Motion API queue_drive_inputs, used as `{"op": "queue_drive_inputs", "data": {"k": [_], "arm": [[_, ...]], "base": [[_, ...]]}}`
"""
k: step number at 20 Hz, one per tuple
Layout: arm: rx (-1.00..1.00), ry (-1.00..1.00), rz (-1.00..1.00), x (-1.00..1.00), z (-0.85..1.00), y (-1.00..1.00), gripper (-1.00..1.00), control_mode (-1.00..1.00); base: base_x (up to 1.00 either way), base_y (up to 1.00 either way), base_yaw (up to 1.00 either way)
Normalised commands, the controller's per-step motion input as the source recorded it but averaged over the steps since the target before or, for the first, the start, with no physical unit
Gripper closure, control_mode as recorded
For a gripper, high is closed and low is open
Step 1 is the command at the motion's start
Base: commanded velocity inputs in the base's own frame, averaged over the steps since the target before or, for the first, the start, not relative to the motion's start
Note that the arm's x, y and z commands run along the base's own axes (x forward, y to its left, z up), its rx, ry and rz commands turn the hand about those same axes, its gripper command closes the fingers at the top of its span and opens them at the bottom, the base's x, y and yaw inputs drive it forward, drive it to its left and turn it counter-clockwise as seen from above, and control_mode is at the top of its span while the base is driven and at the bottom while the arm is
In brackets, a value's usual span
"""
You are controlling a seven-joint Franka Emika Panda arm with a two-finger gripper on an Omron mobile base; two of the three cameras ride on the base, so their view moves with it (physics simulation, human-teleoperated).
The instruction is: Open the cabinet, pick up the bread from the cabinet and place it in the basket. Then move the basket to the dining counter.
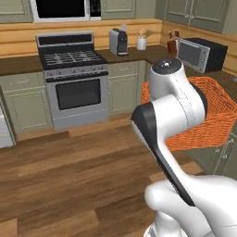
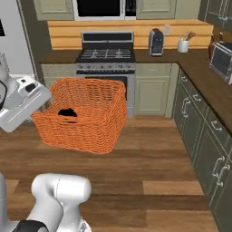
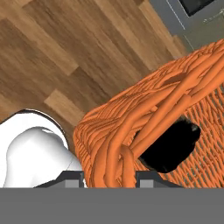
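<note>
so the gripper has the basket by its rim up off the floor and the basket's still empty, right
Not quite: the basket isn't empty. The right base view shows the dark bread lying inside it, and the hand view shows it through the weave too. The rest holds: the gripper is shut on the basket's rim, with the basket held up off the wood floor.

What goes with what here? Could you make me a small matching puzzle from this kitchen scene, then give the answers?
Things:
1. basket
2. bread
3. pincer
4. stove

Places or states:
A. lying inside the basket
B. shut on the basket's rim
C. carried in the air over the wood floor
D. standing between pale green cabinets

Pairs: 1-C, 2-A, 3-B, 4-D
</note>
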Motion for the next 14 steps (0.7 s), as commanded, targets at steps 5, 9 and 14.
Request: {"op": "queue_drive_inputs", "data": {"k": [5, 9, 14], "arm": [[0.0, 0.0, 0.0, 0.0, 0.0, 0.0, 1.0, 1.0], [0.0, 0.0, 0.0, 0.0, 0.0, 0.0, 1.0, 1.0], [0.0, 0.0, 0.0, 0.0, 0.0, 0.0, 1.0, 1.0]], "base": [[0.29, 0.24, 0.73], [0.46, 0.18, 0.76], [0.44, 0.12, 0.81]]}}
